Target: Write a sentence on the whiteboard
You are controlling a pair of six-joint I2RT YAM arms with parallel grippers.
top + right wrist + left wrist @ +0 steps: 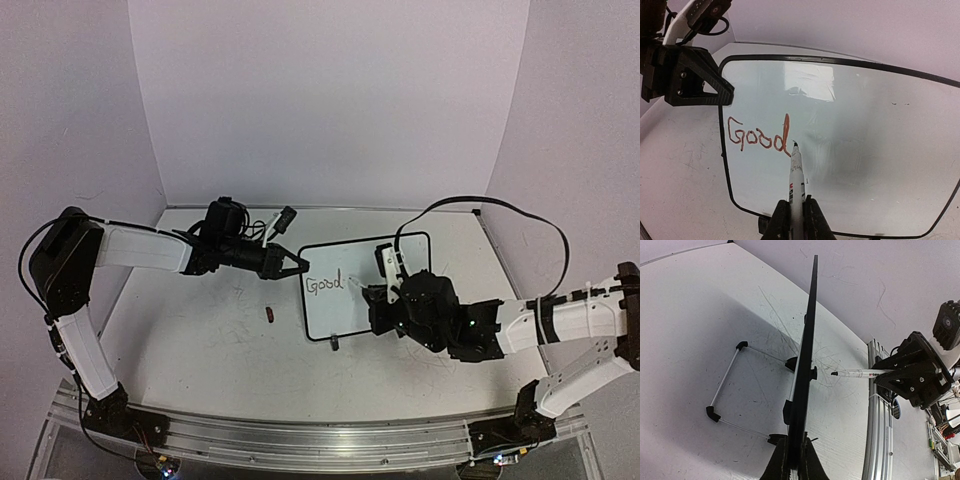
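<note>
The whiteboard stands tilted on its wire stand at mid-table. My left gripper is shut on its left rim; the left wrist view shows the whiteboard edge-on, pinched in my left gripper. Of the sentence, only the reddish word "Good" is there, at the board's left. My right gripper is shut on a white marker, whose dark tip sits just right of the "d". In the left wrist view the marker tip stands a little off the board face.
A small dark-red cap lies on the table left of the board's lower corner. The stand's wire legs reach out behind the board. An aluminium rail runs along the table's near edge. White walls close in the back and sides.
</note>
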